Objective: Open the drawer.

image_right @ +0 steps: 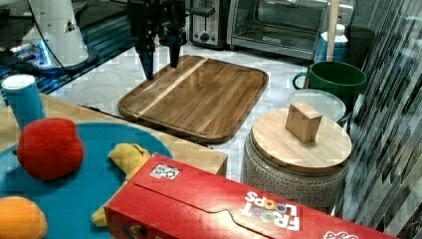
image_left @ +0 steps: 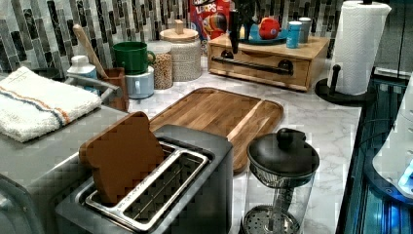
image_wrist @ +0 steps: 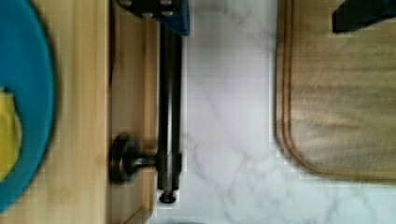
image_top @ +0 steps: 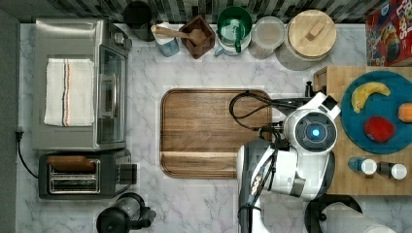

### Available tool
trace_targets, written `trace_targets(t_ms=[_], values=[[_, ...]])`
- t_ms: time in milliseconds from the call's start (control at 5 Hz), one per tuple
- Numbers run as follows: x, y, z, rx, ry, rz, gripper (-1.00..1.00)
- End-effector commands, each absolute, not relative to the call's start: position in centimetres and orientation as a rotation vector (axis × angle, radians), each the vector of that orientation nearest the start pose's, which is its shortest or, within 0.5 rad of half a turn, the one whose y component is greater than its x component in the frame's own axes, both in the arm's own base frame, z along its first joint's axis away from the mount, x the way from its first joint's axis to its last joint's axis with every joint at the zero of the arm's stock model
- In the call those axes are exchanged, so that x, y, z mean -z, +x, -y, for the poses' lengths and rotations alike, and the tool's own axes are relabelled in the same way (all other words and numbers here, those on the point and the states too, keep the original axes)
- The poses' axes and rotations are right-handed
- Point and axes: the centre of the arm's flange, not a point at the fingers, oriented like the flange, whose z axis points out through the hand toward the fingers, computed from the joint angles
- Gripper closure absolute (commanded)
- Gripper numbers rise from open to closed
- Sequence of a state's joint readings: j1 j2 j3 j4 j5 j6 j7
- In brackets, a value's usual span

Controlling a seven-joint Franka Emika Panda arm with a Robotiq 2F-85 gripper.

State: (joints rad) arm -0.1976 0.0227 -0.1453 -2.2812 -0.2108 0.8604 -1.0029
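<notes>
The light bamboo drawer point(image_left: 263, 68) sits in a wooden box point(image_top: 340, 179) at the top view's right. Its front looks flush with the box in the left view. Its long black bar handle point(image_wrist: 169, 107) runs on posts along the front. My gripper point(image_right: 161, 69) hangs open, fingers pointing down, over one end of that handle point(image_left: 253, 65). In the wrist view my gripper point(image_wrist: 257, 11) has one finger high over the bar. The other finger is out over the edge of the walnut tray point(image_wrist: 336, 93). The bar is well below the open jaws, with nothing clamped.
The walnut tray point(image_top: 214, 131) lies mid-counter beside the drawer. A blue plate point(image_top: 376, 136) with toy fruit and two shakers sit on the box. A paper towel roll point(image_left: 358, 48), lidded canister point(image_top: 311, 34), green mug point(image_top: 234, 24), toaster point(image_left: 160, 195) and French press point(image_left: 280, 180) stand around.
</notes>
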Motion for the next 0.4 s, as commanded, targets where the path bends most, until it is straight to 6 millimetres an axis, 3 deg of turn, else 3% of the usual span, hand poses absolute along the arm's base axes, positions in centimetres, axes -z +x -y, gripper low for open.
trace_targets(t_ms=[200,400], values=[[-33.77,49.59,22.19,0.245,-3.358,0.157,-1.00],[-33.16,49.37,22.56,0.235,-3.354,0.110,-1.00]])
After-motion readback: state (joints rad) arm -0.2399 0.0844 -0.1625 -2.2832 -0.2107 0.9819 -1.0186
